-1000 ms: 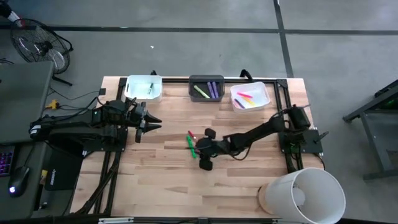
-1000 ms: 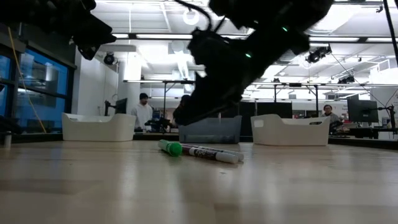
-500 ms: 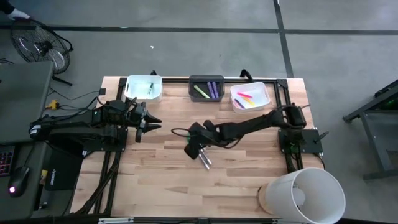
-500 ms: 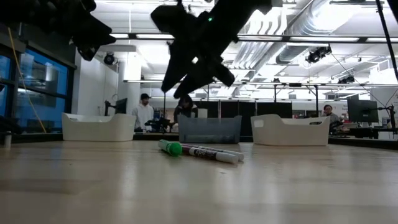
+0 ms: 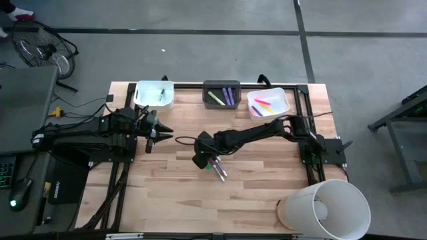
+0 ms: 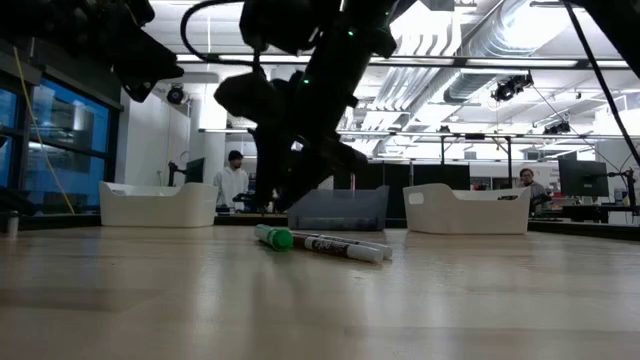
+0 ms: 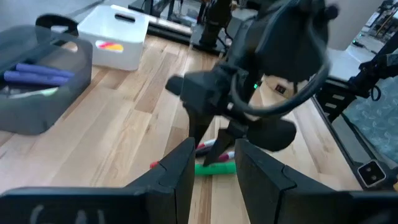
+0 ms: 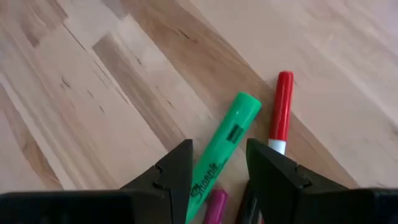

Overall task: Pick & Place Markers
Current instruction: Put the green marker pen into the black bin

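Though dim in low view, right gripper (image 8: 217, 163) spread, empty, above green marker (image 8: 222, 153) w/ red marker (image 8: 281, 112) just beside

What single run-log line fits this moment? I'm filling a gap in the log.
right end effector: open, above green marker | red-capped marker: beside it on table | left end effector: open, waiting, table's left
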